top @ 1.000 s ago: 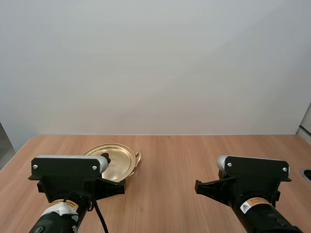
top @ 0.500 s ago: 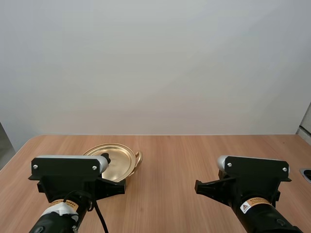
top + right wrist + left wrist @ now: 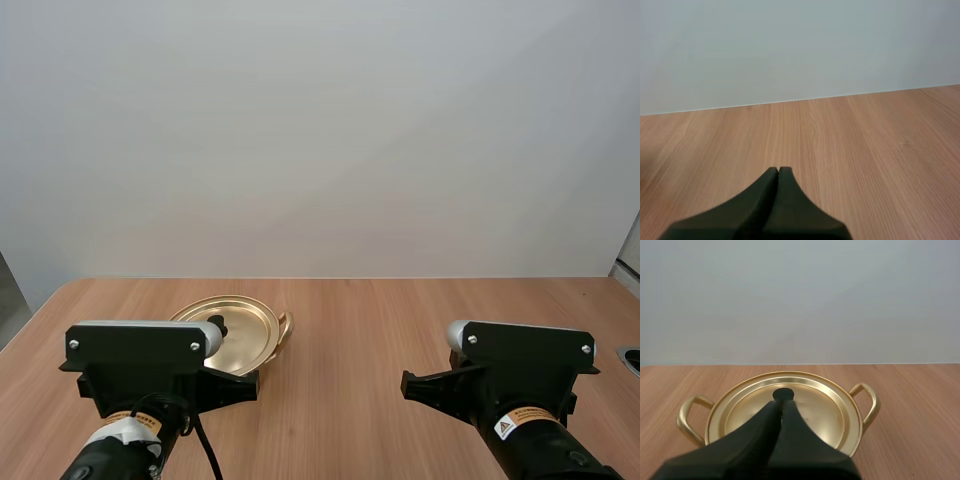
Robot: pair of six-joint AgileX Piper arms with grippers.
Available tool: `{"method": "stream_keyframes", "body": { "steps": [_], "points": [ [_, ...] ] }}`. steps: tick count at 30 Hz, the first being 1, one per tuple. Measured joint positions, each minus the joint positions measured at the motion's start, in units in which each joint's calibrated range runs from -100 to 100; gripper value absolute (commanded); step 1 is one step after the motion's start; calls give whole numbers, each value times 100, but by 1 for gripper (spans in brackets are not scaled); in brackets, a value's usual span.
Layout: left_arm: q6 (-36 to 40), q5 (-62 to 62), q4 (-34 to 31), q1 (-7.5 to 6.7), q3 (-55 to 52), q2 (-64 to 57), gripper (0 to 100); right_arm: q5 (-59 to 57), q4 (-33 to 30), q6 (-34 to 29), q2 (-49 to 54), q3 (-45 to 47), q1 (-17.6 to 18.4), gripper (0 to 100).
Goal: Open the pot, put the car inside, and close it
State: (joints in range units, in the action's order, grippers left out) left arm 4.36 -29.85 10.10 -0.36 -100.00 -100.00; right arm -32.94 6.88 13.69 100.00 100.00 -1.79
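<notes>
- The gold pot (image 3: 785,412) is sitting on the wooden table (image 3: 400,330), at the left side and toward the far edge, with its lid (image 3: 810,407) lying flat on the rim and its two loop handles sticking out left and right.
- The lid's black knob (image 3: 783,394) is showing just past the left gripper (image 3: 781,407), whose two fingers are pressing together into one dark wedge, holding nothing and pointing at the knob from the near side.
- The right gripper (image 3: 778,172) is likewise lying closed and empty, hanging over bare wood on the right, well apart from the pot.
- I am seeing no car on the table; whether it is sitting under the lid cannot be told.
- This is fitting two stages equally: a pot waiting to be opened with the car somewhere out of sight, or a pot already closed again over the car.
- Either way, the lid is lying as the task's end wants it.
</notes>
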Motion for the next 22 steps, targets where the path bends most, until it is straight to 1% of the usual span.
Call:
{"method": "stream_keyframes", "body": {
  "steps": [22],
  "points": [
    [0, 45, 0, 0, 0, 0, 0, 0, 0, 0, 0, 0, 0, 0]
  ]
}}
